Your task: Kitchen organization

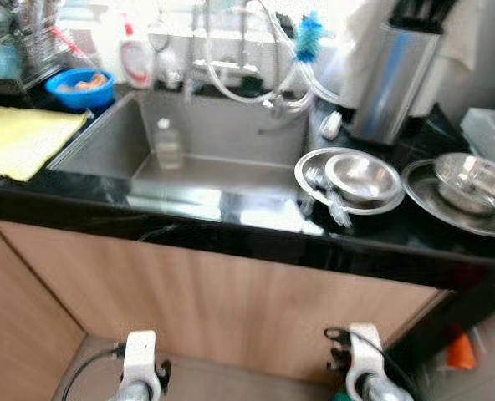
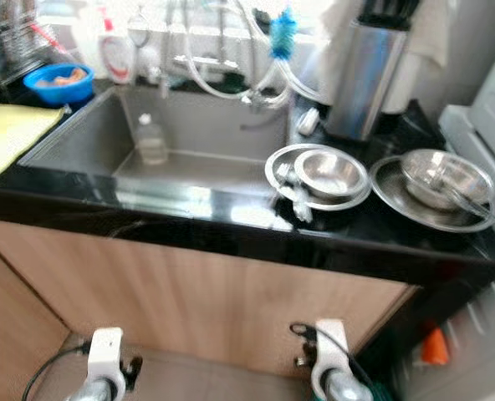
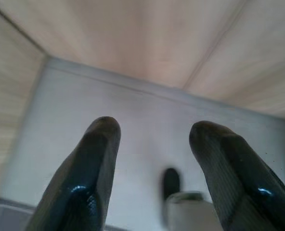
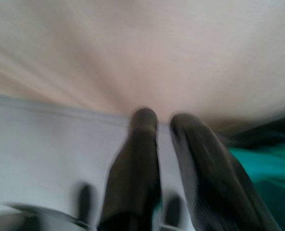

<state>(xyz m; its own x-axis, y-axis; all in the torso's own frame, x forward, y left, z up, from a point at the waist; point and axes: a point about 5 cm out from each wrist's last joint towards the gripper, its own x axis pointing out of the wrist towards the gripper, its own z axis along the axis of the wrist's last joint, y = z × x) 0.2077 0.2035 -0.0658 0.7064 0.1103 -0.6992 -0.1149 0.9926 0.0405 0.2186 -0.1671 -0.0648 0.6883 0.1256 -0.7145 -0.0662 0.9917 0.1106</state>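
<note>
A steel sink point(image 1: 231, 125) is set in a black counter point(image 1: 189, 225), with a small clear bottle point(image 1: 168, 144) standing in it. To its right a steel bowl point(image 1: 362, 176) rests on a steel plate point(image 1: 308, 167) with cutlery. Further right a second bowl point(image 1: 475, 179) lies on another plate point(image 1: 421, 194). Both arms hang low before the wooden cabinet front point(image 1: 231, 309). My left gripper point(image 3: 154, 130) is open over the floor, holding nothing. My right gripper point(image 4: 164, 118), blurred, has its fingers nearly together with nothing between them.
A yellow cloth point(image 1: 22, 138) lies left of the sink, with a blue bowl point(image 1: 80, 88) and a dish rack point(image 1: 30, 42) behind it. A soap bottle point(image 1: 135, 54), a blue brush point(image 1: 308, 38) and a steel knife holder point(image 1: 394, 75) line the back.
</note>
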